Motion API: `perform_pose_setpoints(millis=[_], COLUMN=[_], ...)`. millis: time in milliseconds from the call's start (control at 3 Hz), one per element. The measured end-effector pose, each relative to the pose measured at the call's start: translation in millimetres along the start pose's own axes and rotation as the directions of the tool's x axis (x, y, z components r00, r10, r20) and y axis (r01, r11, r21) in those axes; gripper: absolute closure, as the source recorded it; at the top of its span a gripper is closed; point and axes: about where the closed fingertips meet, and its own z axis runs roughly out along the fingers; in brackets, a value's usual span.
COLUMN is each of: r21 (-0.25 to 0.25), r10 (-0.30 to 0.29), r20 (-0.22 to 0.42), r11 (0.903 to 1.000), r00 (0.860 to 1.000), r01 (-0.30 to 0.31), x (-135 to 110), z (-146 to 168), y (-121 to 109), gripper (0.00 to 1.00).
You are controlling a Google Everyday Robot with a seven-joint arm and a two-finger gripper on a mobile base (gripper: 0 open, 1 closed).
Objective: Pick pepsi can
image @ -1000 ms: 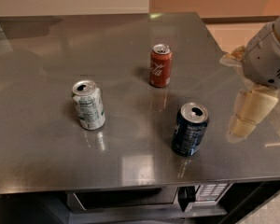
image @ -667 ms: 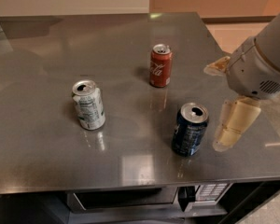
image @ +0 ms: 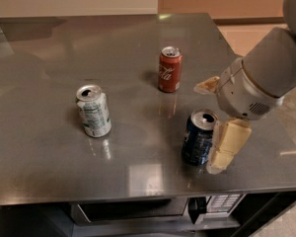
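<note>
Keep the end effector (image: 208, 127) spread wide and empty, as now, above the desk (image: 49, 172), lowering it to straddle the pepsi can (image: 198, 141), upright just left of the nearer finger and in front of the farther one. Close only after centring the navy body between the pads, avoiding any tipping nudge. Beyond and left, white Coca-Cola script on the red can (image: 169, 69); well left, illegible small print on the white-and-green can (image: 93, 111); nothing readable on the navy side.
</note>
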Motion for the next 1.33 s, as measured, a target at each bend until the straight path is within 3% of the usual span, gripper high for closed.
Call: perform_pose_setpoints(millis=[333,667,1333], r21=[-0.022,-0.03,-0.029], r10=[-0.006,-0.006,-0.023], r20=[0.01,0.018,0.033], r11=[0.9997,0.9995,0.9993], r00=[1.0,1.0,0.999], r01=[0.006,0.007,0.024], x=[-2.4,-2.9,-16.0], z=[8.2,8.4,-21.0], y=[3.1,3.2,-9.0], gripper=[0.18,0.42,0.88])
